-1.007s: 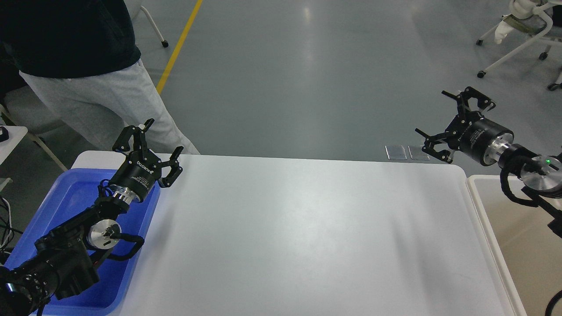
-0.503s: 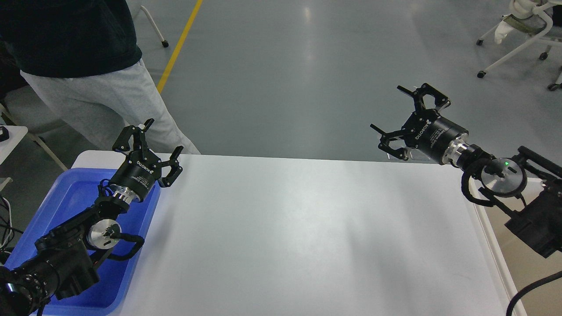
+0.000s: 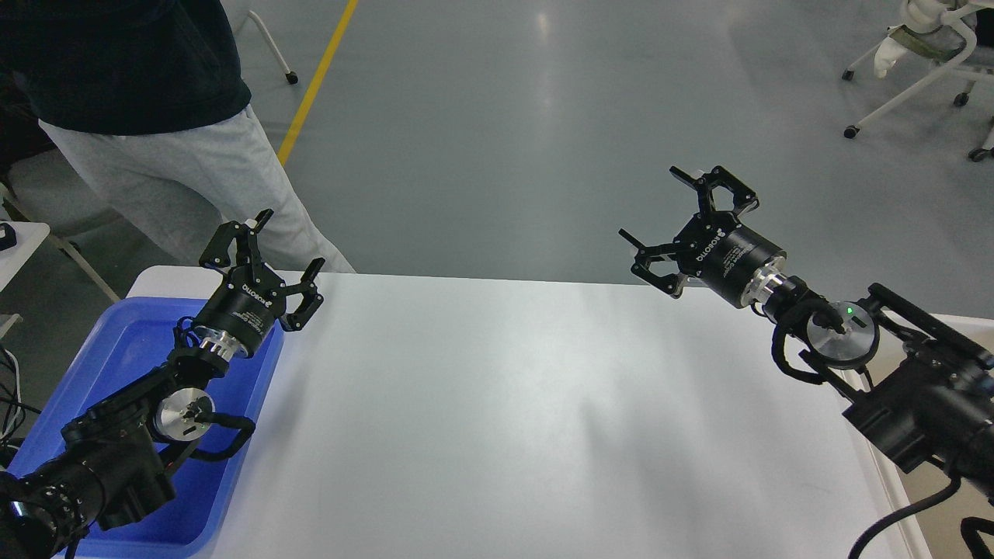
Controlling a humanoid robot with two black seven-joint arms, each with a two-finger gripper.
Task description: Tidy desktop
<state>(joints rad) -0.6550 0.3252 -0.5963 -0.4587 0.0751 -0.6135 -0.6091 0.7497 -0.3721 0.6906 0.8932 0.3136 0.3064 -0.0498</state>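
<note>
Black fingers [image 3: 247, 233] spread wide and holding nothing: the left gripper [image 3: 262, 250] hangs above the desk's [image 3: 497, 419] far left corner, right over the inner rim of the blue tray [image 3: 128, 341] that sits along the left edge. Across the desk the right gripper [image 3: 687, 225] hovers above the far edge toward the right corner, its fingers [image 3: 726, 186] likewise apart and empty, pointing away from the robot and slightly inward. From both sets of fingers the task's surface lies straight below and back toward the robot: a smooth white top with rounded corners, its long axis running left to right between the two arms, no loose item visible anywhere on it. The sliver of off-white bin [image 3: 901, 473] beyond the right edge is mostly hidden by the right arm, and what it holds cannot be seen. Neither arm is clearly nearer to any work, since nothing on the white top appears to need lifting; the tidying looks finished or nearly so. A person in grey trousers [image 3: 178, 171] stands just past the far left corner, close to the left gripper, a point to watch should that arm swing outward
</note>
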